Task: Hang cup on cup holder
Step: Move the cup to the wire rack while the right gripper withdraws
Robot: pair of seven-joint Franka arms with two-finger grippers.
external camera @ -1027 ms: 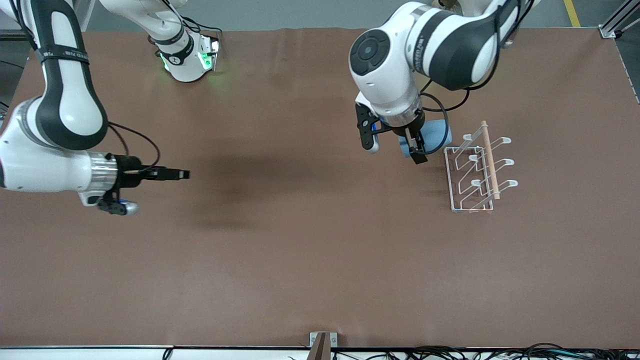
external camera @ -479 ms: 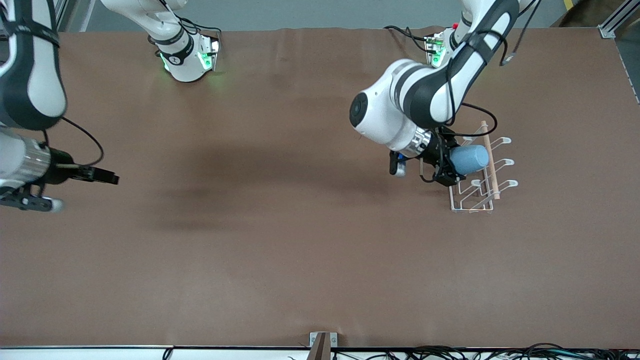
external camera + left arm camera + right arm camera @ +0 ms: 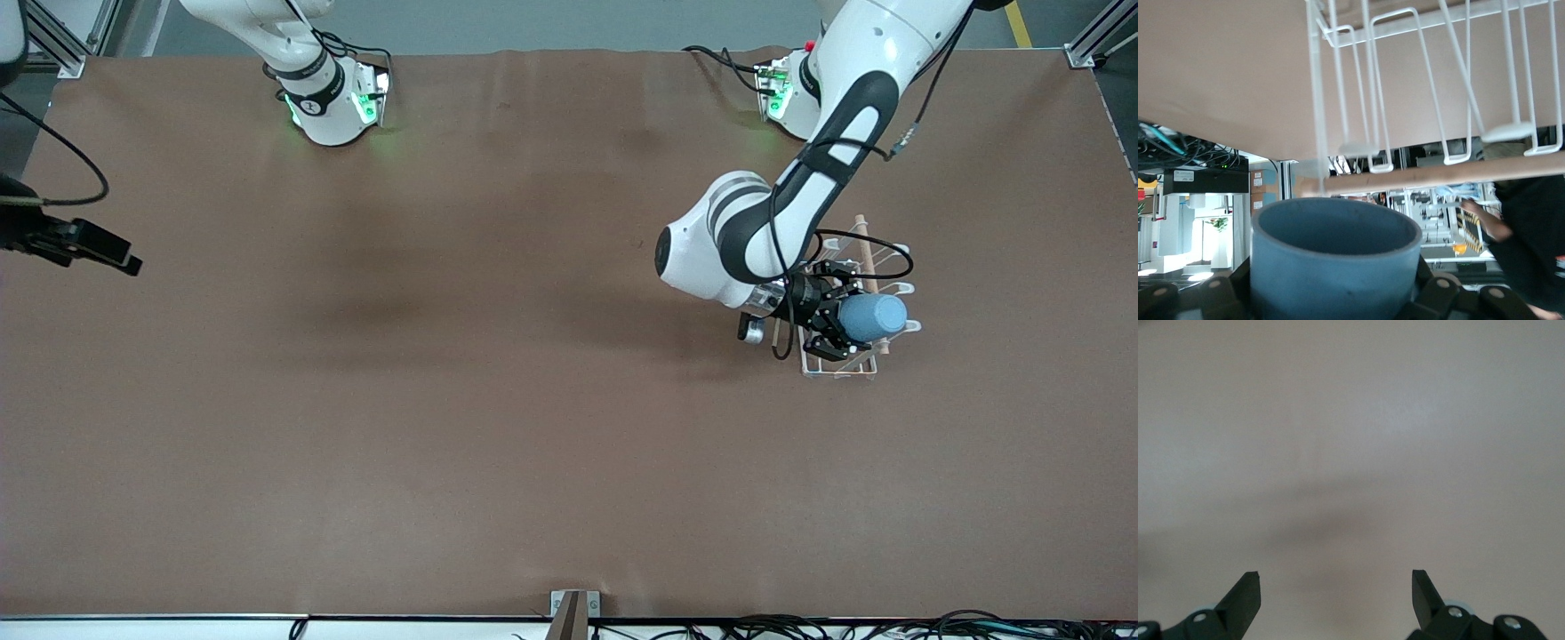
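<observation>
My left gripper (image 3: 837, 325) is shut on the light-blue cup (image 3: 876, 317) and holds it on its side over the white wire cup holder (image 3: 839, 372), at the rack's end nearer the front camera. In the left wrist view the cup (image 3: 1335, 260) fills the lower part, its open mouth facing the looped prongs (image 3: 1405, 87) and the wooden rod (image 3: 1438, 177). I cannot tell whether the cup touches a prong. My right gripper (image 3: 116, 258) waits open and empty at the right arm's end of the table; in its own view it (image 3: 1336, 583) is over bare tabletop.
The brown table mat (image 3: 498, 427) spreads wide between the two arms. The two arm bases (image 3: 333, 107) stand along the table's edge farthest from the front camera. Cables (image 3: 800, 627) lie along the edge nearest it.
My left arm has carried the cup from beside the rack to over it, toward its end nearer the front camera. My right arm has drawn back toward its end of the table.
</observation>
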